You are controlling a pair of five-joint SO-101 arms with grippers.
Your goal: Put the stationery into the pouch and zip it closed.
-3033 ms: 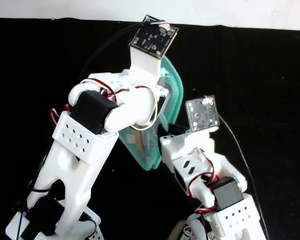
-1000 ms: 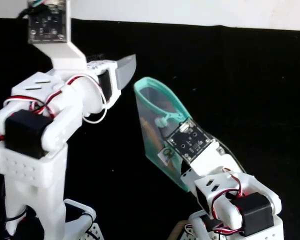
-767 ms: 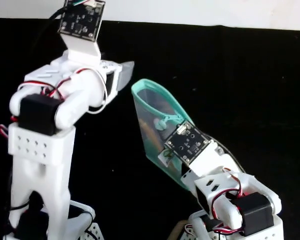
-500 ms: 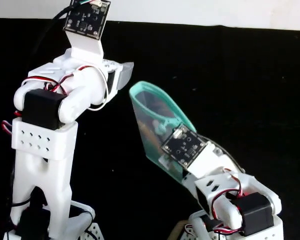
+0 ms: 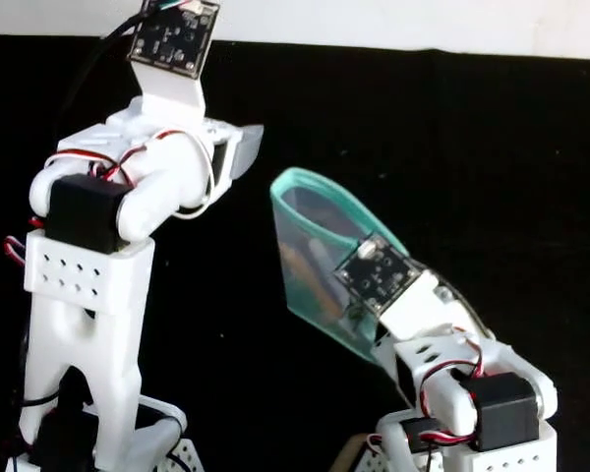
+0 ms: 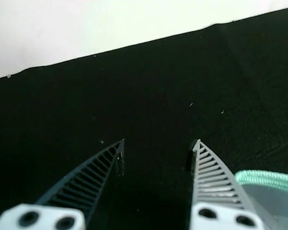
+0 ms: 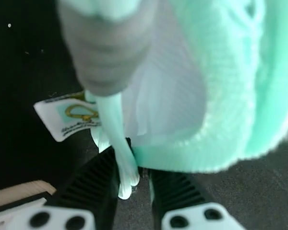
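Note:
The teal-edged translucent pouch (image 5: pixel 320 258) is held tilted up off the black table, its mouth facing up and back. Inside I see a brownish pencil-like piece of stationery (image 5: pixel 301 272) and a pale one beside it. My right gripper (image 7: pixel 134 173) is shut on a mint strip at the edge of the pouch (image 7: pixel 206 96), next to its white label (image 7: pixel 69 120). My left gripper (image 5: pixel 244 147) hangs to the left of the pouch and apart from it. In the left wrist view that gripper (image 6: pixel 158 143) is open with nothing between its fingers, and the pouch rim (image 6: pixel 269 178) shows beside one finger.
Black cloth (image 5: pixel 492 157) covers the table up to a white wall (image 5: pixel 423 25) at the back. Both arm bases stand at the front edge. A pale wooden edge (image 7: pixel 14 192) shows by the right gripper. A blurred grey shape (image 7: pixel 105 48) hangs close to the right wrist camera.
The left arm has let go of the pouch, pulled back to the left and risen. The right arm has turned and carried the pouch a little to the right.

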